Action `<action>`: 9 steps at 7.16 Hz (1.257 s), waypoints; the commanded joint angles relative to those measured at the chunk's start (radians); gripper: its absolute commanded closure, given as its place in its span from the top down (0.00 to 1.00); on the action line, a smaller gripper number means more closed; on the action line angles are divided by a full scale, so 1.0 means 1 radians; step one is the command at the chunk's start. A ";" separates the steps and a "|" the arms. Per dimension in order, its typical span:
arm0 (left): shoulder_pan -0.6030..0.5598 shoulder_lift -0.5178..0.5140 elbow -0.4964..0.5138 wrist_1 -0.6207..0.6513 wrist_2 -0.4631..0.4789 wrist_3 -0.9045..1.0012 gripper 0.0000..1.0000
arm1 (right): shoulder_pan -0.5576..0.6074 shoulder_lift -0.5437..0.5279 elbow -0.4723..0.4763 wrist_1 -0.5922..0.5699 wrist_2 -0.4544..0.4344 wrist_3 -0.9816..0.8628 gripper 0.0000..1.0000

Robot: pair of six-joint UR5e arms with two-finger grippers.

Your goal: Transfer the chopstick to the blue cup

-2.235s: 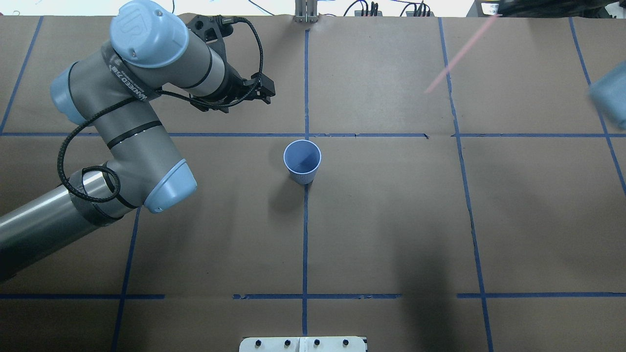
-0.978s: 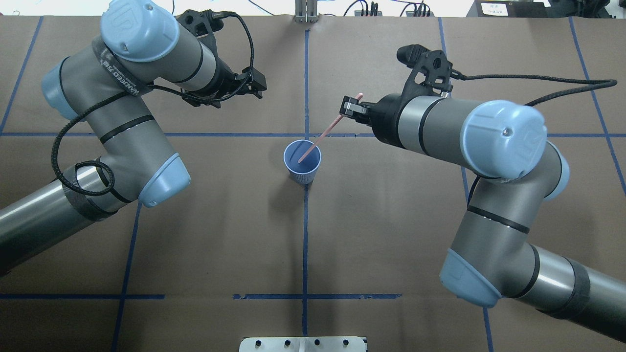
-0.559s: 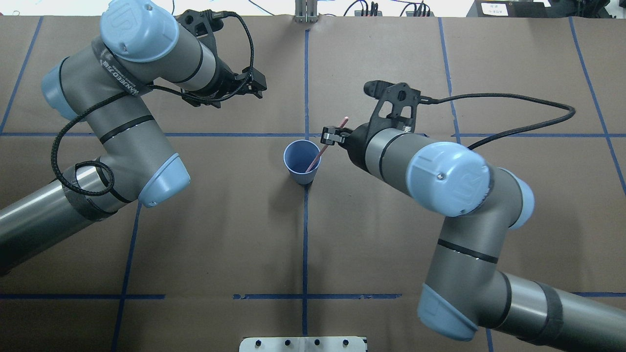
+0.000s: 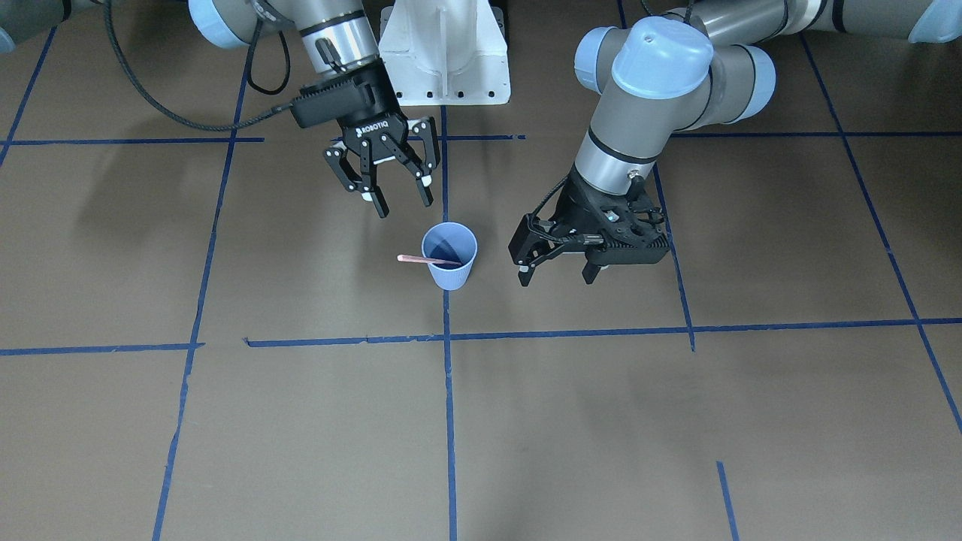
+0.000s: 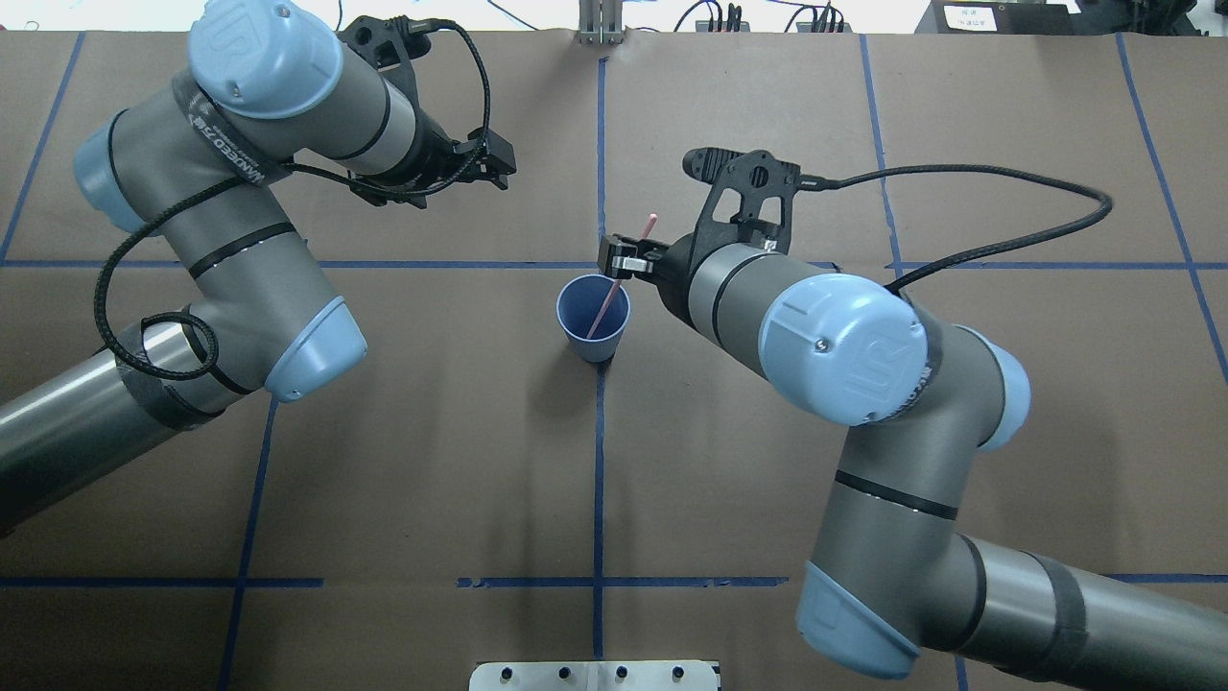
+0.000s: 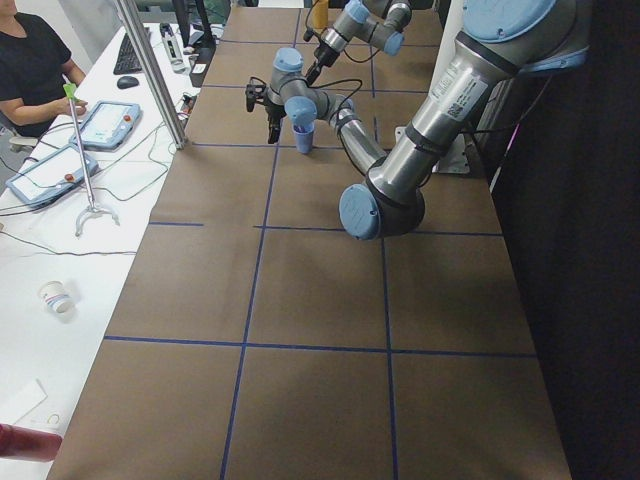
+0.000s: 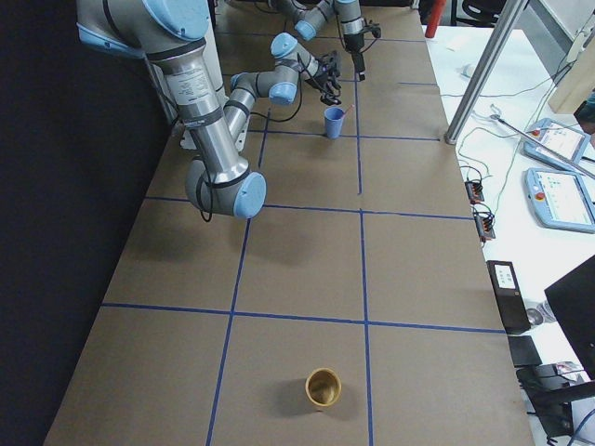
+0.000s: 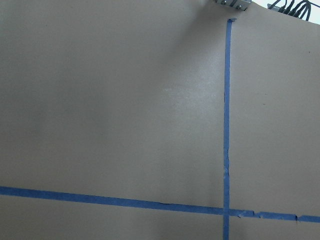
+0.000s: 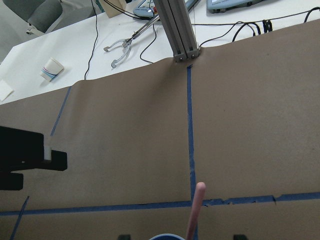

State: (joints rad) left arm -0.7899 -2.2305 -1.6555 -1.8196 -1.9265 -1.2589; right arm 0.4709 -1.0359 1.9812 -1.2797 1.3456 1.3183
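Observation:
The light-blue ribbed cup [image 4: 451, 276] [image 5: 579, 305] stands upright at the table's middle, on a blue tape line. The pale pink chopstick [image 4: 415, 260] [image 5: 604, 307] stands in it, lower end inside, leaning on the rim toward the right arm's side. My right gripper [image 4: 406, 207] [image 5: 622, 261] hangs open just above and beside the cup, its fingers apart from the stick. In the right wrist view the stick's rounded top [image 9: 197, 200] rises between the spread fingers. My left gripper [image 4: 556, 274] [image 5: 497, 171] is open and empty, on the cup's other side.
A tan cup [image 7: 323, 388] stands far off toward the table's right end. The robot's white base [image 4: 443, 52] is behind the cup. A metal post [image 5: 600, 24] stands at the far edge. An operator [image 6: 30, 70] sits past the far edge.
My right arm swung in with the chopstick, lowered its end into the blue cup and opened. The stick now leans in the cup on its own. The left arm barely shifted.

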 commanded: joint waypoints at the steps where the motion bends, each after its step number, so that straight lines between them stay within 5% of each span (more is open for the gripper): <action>1: -0.092 0.107 -0.013 -0.026 -0.124 0.138 1.00 | 0.143 -0.166 0.152 -0.040 0.188 -0.071 1.00; 3: -0.239 0.288 -0.036 -0.050 -0.253 0.401 1.00 | 0.423 -0.304 0.130 -0.041 0.491 -0.368 1.00; 5: -0.447 0.391 -0.012 -0.002 -0.350 0.774 1.00 | 0.762 -0.340 -0.064 -0.046 0.845 -0.723 1.00; 6: -0.547 0.394 -0.003 0.138 -0.347 1.008 1.00 | 0.907 -0.349 -0.188 -0.076 0.959 -0.919 1.00; 9: -0.800 0.399 0.029 0.429 -0.301 1.491 1.00 | 1.093 -0.340 -0.469 -0.303 0.971 -1.553 1.00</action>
State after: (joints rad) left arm -1.4834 -1.8402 -1.6512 -1.4797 -2.2379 0.0575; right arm 1.4891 -1.3872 1.6311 -1.4861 2.3074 0.0136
